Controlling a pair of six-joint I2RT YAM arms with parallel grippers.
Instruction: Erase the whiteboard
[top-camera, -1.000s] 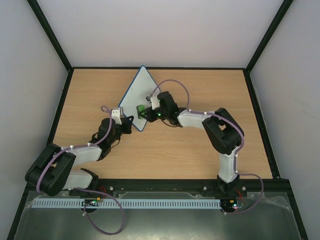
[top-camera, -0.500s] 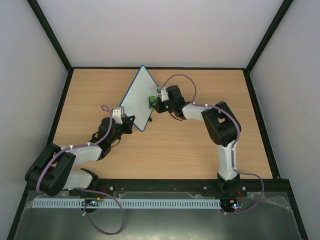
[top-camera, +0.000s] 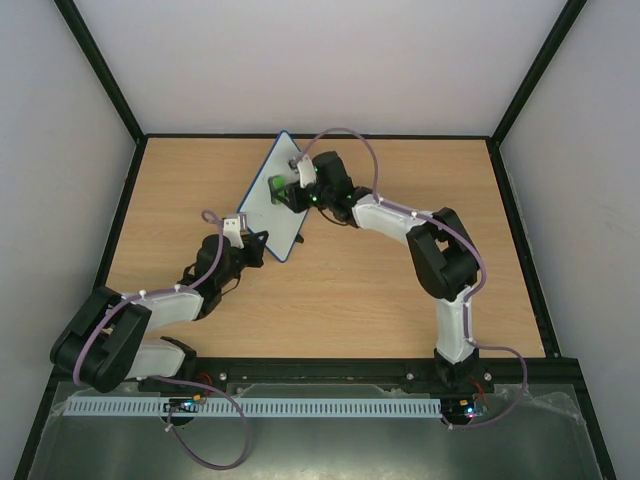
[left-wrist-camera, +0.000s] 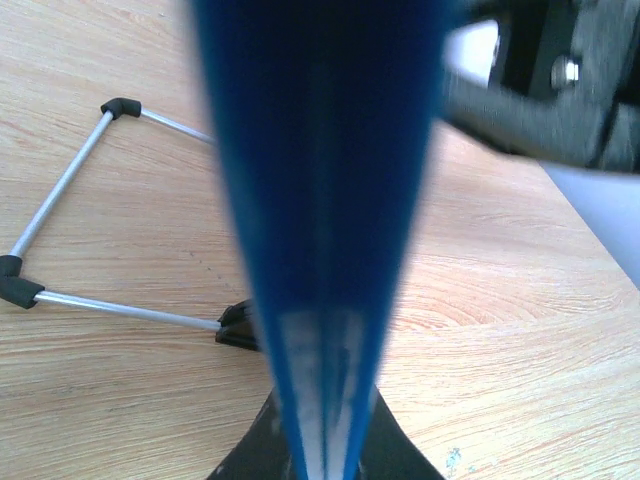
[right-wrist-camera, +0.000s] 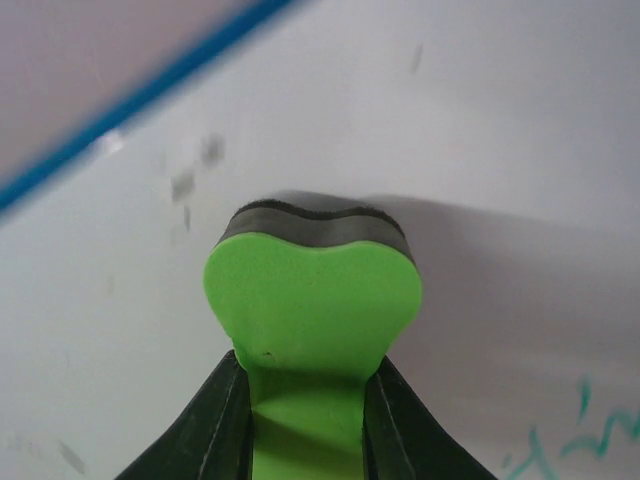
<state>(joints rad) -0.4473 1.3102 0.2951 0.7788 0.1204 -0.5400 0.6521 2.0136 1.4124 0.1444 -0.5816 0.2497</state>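
The whiteboard (top-camera: 262, 215), white with a thin blue frame, stands tilted on edge at the middle of the table. My left gripper (top-camera: 257, 246) is shut on its lower corner; in the left wrist view the blue frame edge (left-wrist-camera: 320, 200) runs straight up between the black fingers (left-wrist-camera: 240, 450). My right gripper (top-camera: 283, 189) is shut on a green eraser (top-camera: 277, 186) and presses its black felt side against the board's middle. Up close, the eraser (right-wrist-camera: 312, 300) lies flat on the whiteboard (right-wrist-camera: 480, 150), with faint grey smudges (right-wrist-camera: 195, 170) near the frame and green handwriting (right-wrist-camera: 570, 440) at the lower right.
The board's wire stand (left-wrist-camera: 120, 310) with black feet rests on the wooden table (top-camera: 400, 280) behind the board. Black posts and pale walls close in the table on three sides. The right arm (top-camera: 440, 255) arches over the table's right half.
My right gripper has carried the eraser across the board, from its lower middle to about its middle, near the left edge. The left gripper and the board have stayed put.
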